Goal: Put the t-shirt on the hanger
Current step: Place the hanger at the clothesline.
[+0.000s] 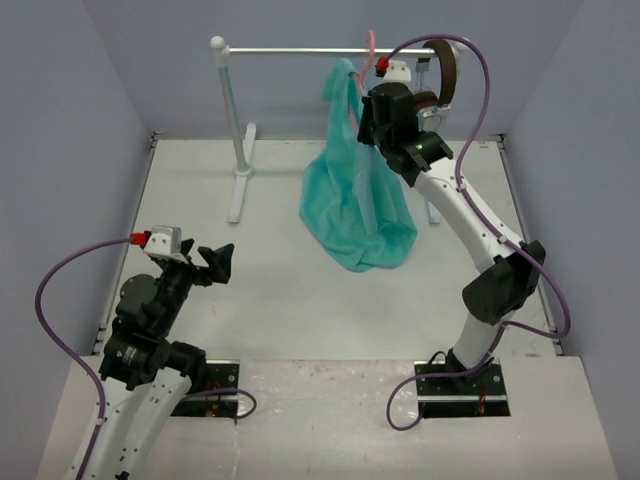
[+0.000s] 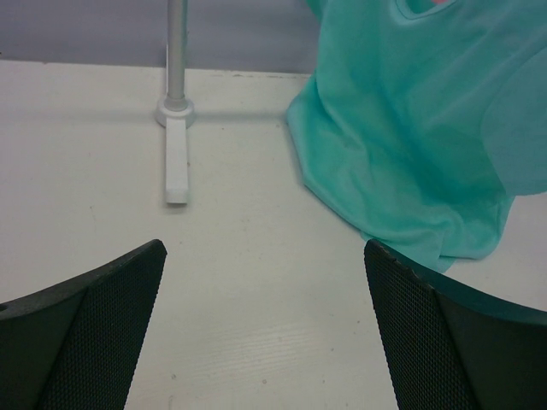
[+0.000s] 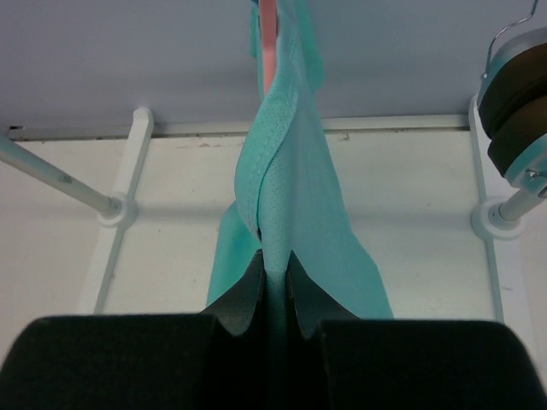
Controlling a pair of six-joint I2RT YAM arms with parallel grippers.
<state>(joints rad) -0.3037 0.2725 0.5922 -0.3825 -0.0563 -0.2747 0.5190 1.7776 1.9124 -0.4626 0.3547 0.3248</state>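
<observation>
Pinching shirt (image 1: 355, 200) fold just below hanger (image 3: 267, 38), R gripper (image 3: 273, 266) had jaws clamped on fabric. Shirt hung at hanger under rail (image 1: 300, 50), hem pooled on surface (image 1: 270, 300). L gripper (image 2: 263, 252) hovered high, well apart from shirt, jaws wide apart, empty. Judgement: ease fabric slowly along hanger arm, keep tension even, avoid knocking hanger off rail; L could steady hem. No brands, labels or writing legible.

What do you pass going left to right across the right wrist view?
Rack post → t-shirt, pinched in the right gripper → headphones. The pink hanger sits in line with the shirt, so it is left out.
</observation>
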